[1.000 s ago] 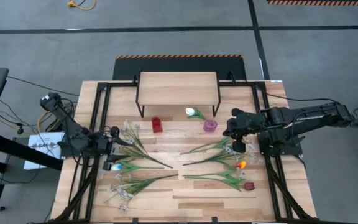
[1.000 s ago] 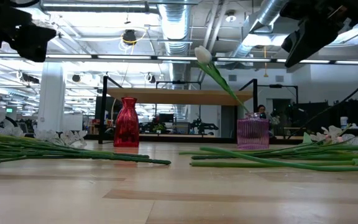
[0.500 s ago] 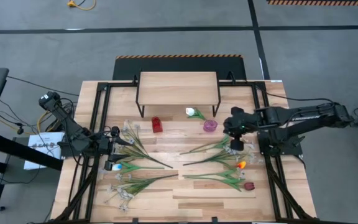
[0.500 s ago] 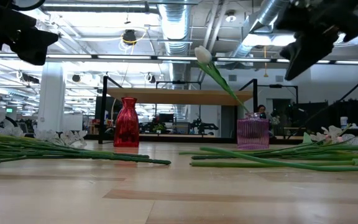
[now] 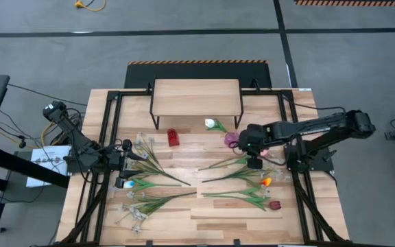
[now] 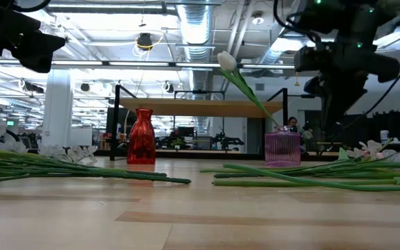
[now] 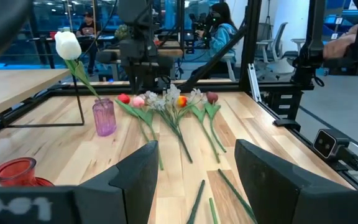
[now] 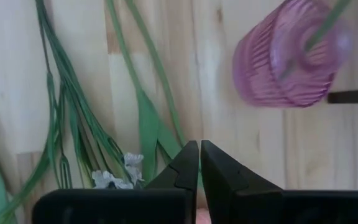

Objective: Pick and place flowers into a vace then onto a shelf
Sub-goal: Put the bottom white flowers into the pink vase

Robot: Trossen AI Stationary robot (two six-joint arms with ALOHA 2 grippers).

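— Two vases, where do they stand?
— Both sit in front of the shelf (image 5: pixel 196 98): the red vase (image 5: pixel 173 138) is empty, and the pink vase (image 5: pixel 232 138) holds one white tulip (image 5: pixel 211 123), leaning.
— And the right gripper (image 5: pixel 254 162)?
— It hangs just beside the pink vase, over the loose flowers (image 5: pixel 242 180) on the table (image 5: pixel 204 216), fingers pressed together on nothing.
— And the left gripper (image 5: pixel 124 170)?
— It waits with jaws half open and empty among the white sprays (image 5: pixel 142 161).
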